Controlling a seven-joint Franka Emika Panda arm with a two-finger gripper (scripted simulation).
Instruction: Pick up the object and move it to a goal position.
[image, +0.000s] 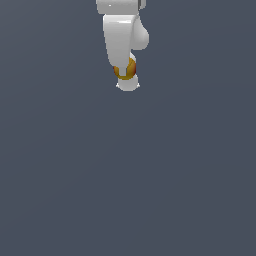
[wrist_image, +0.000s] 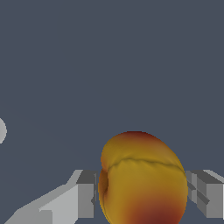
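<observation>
In the wrist view, going from one side to the other, a grey finger (wrist_image: 81, 197) of the hand (wrist_image: 142, 194) presses against one flank of the ball (wrist_image: 142, 179), and a second grey finger (wrist_image: 205, 194) meets the opposite flank, so the hand is clamped on the ball. The ball is rounded and mostly yellow-orange, with a dark red blush over its crown and another red patch low on its front. A shallow crease runs across it, and a dimple sits at the side nearest the first finger. Behind it lies plain dark grey-blue surface (wrist_image: 109, 65). In the exterior view the white arm (image: 122, 40) reaches down, and the ball (image: 126, 70) shows as a small orange spot tucked in the hand (image: 127, 80).
</observation>
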